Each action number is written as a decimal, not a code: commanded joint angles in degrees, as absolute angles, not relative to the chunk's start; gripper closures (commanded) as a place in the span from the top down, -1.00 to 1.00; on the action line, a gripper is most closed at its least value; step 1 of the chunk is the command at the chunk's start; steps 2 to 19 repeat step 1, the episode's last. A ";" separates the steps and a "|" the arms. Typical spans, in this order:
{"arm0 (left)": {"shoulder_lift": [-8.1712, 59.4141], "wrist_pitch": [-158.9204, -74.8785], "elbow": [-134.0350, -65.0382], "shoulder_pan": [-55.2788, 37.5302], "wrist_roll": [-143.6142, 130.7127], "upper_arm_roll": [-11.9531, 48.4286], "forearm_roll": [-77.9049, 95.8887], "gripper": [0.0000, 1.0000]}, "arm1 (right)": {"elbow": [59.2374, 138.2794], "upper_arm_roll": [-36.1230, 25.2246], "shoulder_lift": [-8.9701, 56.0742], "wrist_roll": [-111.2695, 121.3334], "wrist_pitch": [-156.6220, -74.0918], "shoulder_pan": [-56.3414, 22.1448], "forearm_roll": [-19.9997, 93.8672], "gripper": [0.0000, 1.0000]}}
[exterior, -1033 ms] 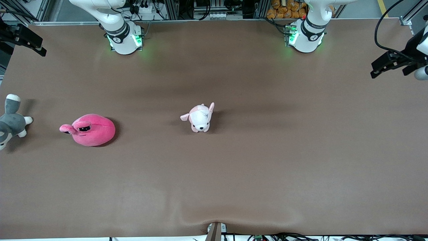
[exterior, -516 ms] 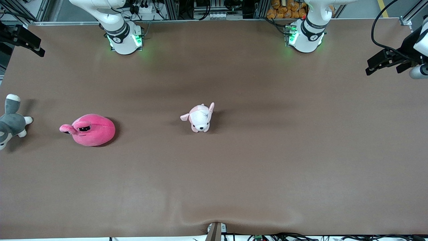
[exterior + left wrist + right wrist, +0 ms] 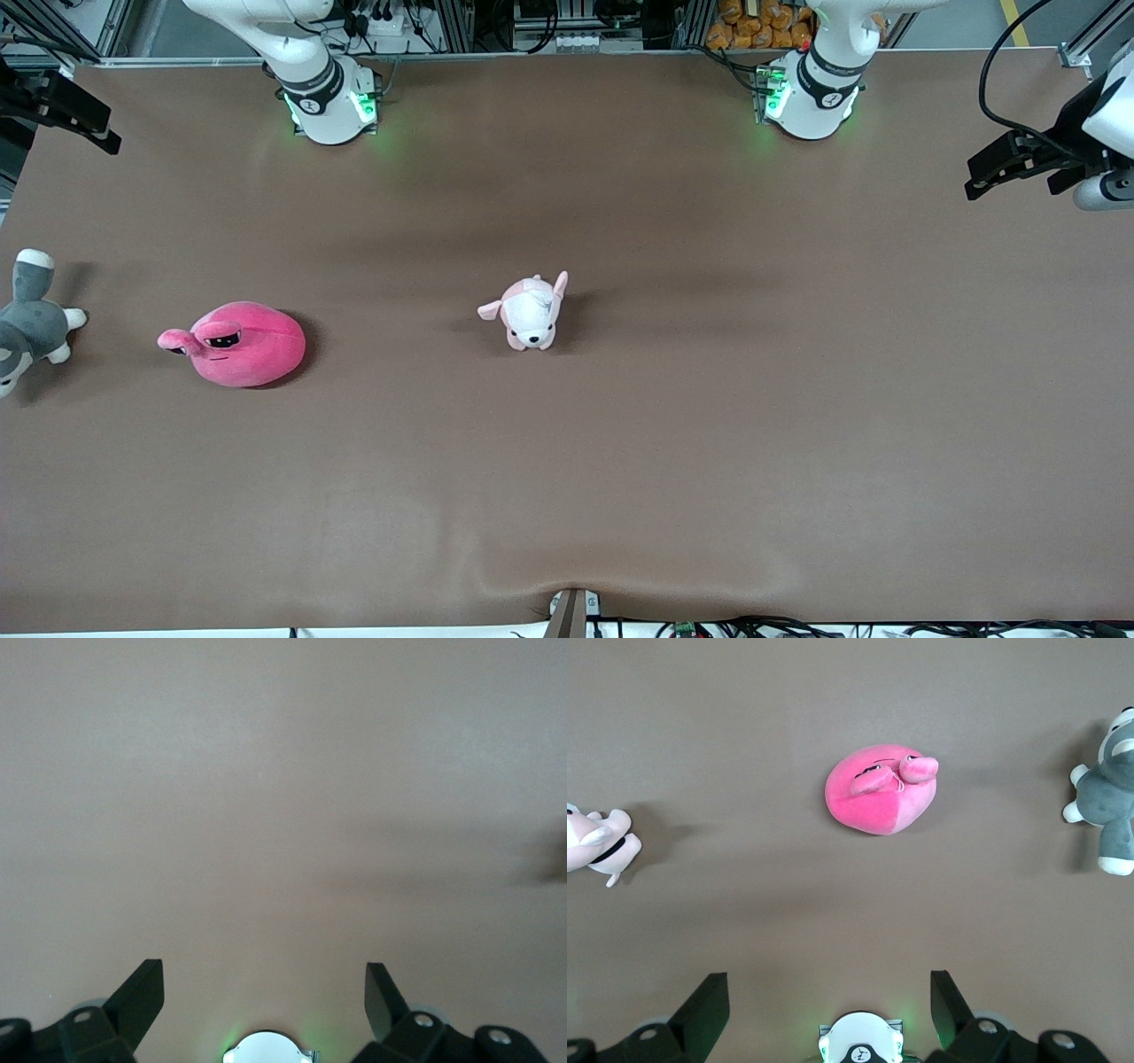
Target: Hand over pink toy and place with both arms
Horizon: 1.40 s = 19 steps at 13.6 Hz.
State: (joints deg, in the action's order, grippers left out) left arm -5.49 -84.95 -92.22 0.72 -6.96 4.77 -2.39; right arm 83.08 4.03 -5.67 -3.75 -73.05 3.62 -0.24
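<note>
The pink toy (image 3: 235, 344), a round hot-pink plush with sleepy black eyes, lies on the brown table toward the right arm's end. It also shows in the right wrist view (image 3: 881, 802). My right gripper (image 3: 66, 120) hangs open and empty, high over the table's edge at that end, well apart from the toy; its jaws stand wide in the right wrist view (image 3: 828, 979). My left gripper (image 3: 1012, 177) hangs open and empty, high over the left arm's end of the table. The left wrist view (image 3: 264, 968) shows only bare table under it.
A small pale pink-and-white puppy plush (image 3: 527, 312) sits near the table's middle. A grey-and-white plush animal (image 3: 27, 323) lies at the table's edge at the right arm's end, beside the pink toy. A ripple in the mat (image 3: 567, 585) lies at the near edge.
My left gripper has drifted a little toward the table's middle. My right gripper has barely shifted. The plushes have not moved.
</note>
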 commanded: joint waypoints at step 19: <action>-4.66 -83.76 -90.70 0.53 -6.94 4.92 -3.60 1.00 | 81.47 4.13 -4.92 -2.72 -72.69 3.87 -1.14 1.00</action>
